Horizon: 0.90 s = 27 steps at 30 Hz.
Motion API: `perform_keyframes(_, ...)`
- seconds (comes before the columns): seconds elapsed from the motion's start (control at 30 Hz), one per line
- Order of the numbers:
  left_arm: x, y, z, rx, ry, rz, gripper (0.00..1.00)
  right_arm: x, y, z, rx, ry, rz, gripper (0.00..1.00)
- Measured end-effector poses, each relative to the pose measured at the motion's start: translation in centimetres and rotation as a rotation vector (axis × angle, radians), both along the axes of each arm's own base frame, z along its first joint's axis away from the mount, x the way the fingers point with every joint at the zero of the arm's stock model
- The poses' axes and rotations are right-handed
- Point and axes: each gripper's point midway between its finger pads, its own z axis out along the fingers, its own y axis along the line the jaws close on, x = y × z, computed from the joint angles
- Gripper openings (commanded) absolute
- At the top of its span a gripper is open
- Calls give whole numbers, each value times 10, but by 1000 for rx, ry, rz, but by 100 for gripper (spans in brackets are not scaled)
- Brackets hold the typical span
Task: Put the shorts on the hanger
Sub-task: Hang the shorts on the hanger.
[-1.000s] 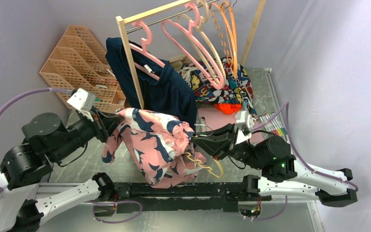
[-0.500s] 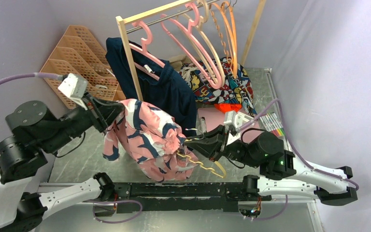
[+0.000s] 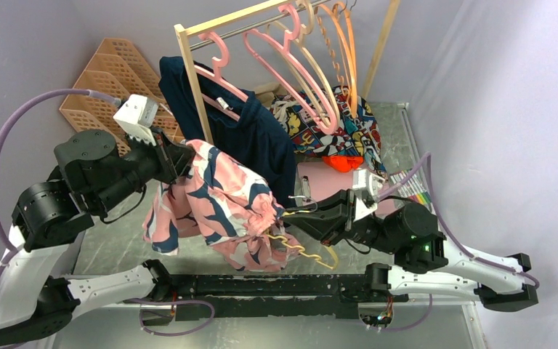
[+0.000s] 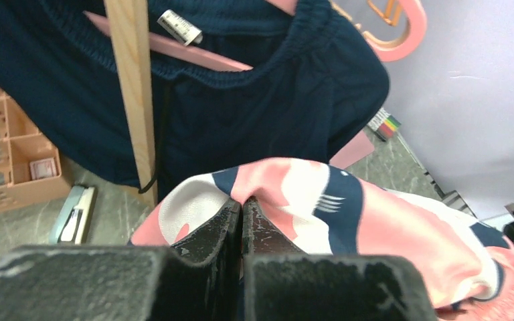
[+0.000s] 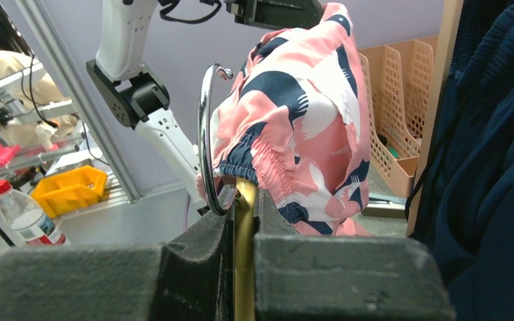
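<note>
The salmon-pink shorts (image 3: 221, 200) with navy and white blotches hang in the air between both arms, above the table. My left gripper (image 3: 182, 156) is shut on a fold of their upper left edge; the pinch on the shorts (image 4: 294, 200) shows clearly at the left gripper (image 4: 242, 204) in the left wrist view. My right gripper (image 3: 290, 214) is shut on the pale yellow hanger (image 3: 301, 251), whose wavy arm pokes out below the fabric. In the right wrist view the hanger (image 5: 244, 200) stands between the fingers of the right gripper (image 5: 244, 194), its silver hook (image 5: 206, 134) curving up beside the shorts (image 5: 301, 127).
A wooden rack (image 3: 196, 87) carries pink hangers (image 3: 290, 65) and orange ones, with a navy garment (image 3: 251, 134) hanging just behind the shorts. A cartoon-print cloth (image 3: 334, 127) lies at the back right. Orange baskets (image 3: 120, 91) stand at the back left.
My left arm has lifted slightly and moved back, carrying the shorts' edge toward the rack post. The right gripper with the hanger shifted slightly, and the fabric now drapes lower on the left.
</note>
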Motion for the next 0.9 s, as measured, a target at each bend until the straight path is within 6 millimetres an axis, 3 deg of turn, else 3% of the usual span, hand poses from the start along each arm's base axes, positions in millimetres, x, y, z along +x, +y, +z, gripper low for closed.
perform_keyframes(0.03, 1, 2, -3, 6, 13, 17, 18, 0, -2, 0, 13, 3, -1, 0)
perform_keyframes(0.1, 1, 7, -8, 16, 31, 41, 48, 0, -6, -1, 34, 10, -7, 0)
perform_keyframes(0.23, -5, 16, -6, 1, 29, 54, 99, 0, -15, 3, 76, 19, -15, 0)
perform_keyframes(0.4, -24, 34, 12, -78, -24, 38, 99, 6, -23, 12, 120, 28, -54, 0)
perform_keyframes(0.63, -62, 65, 64, -288, -195, -19, 99, 21, -17, 13, 120, 48, -127, 0)
perform_keyframes(0.83, -86, 63, 66, -384, -279, -134, 100, 38, 10, 8, 52, 71, -190, 0)
perform_keyframes(0.9, -90, 52, 63, -386, -280, -195, 93, 42, 18, 4, 29, 78, -204, 0)
